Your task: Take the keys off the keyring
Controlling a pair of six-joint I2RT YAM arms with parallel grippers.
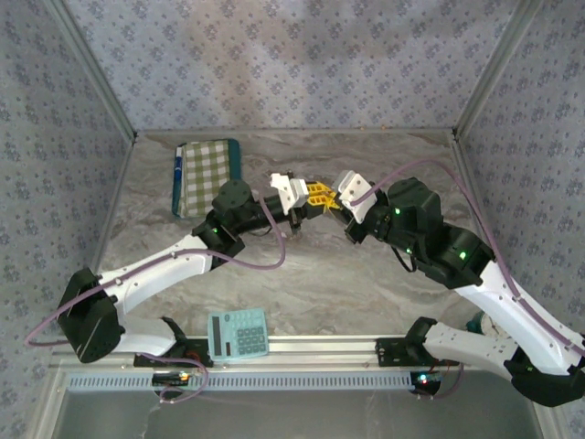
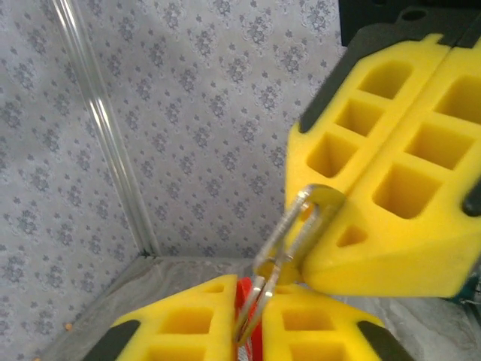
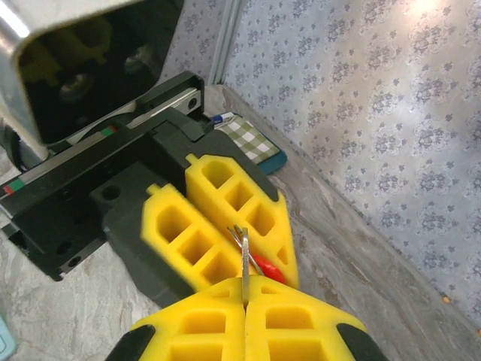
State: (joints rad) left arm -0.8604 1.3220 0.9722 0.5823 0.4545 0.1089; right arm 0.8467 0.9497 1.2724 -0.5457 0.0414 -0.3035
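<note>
Both grippers meet tip to tip above the middle of the table. My left gripper (image 1: 313, 195) (image 2: 252, 289) is shut on the keys, a small red piece (image 2: 243, 290) (image 3: 267, 268) pinched between its yellow fingers (image 3: 240, 203). The metal keyring (image 2: 289, 226) (image 3: 245, 253) runs from that pinch up into my right gripper (image 1: 331, 205) (image 3: 245, 289), which is shut on the ring's edge. In the left wrist view the right gripper's yellow fingers (image 2: 391, 150) sit at the upper right, clamped on the ring's far end. Any metal blade of the keys is hidden between the pads.
A green-checked cloth pouch (image 1: 206, 176) with a blue pen (image 1: 177, 169) lies at the back left of the marble table (image 1: 320, 283). A teal calculator (image 1: 238, 334) rests at the near edge. Patterned walls enclose the table on three sides.
</note>
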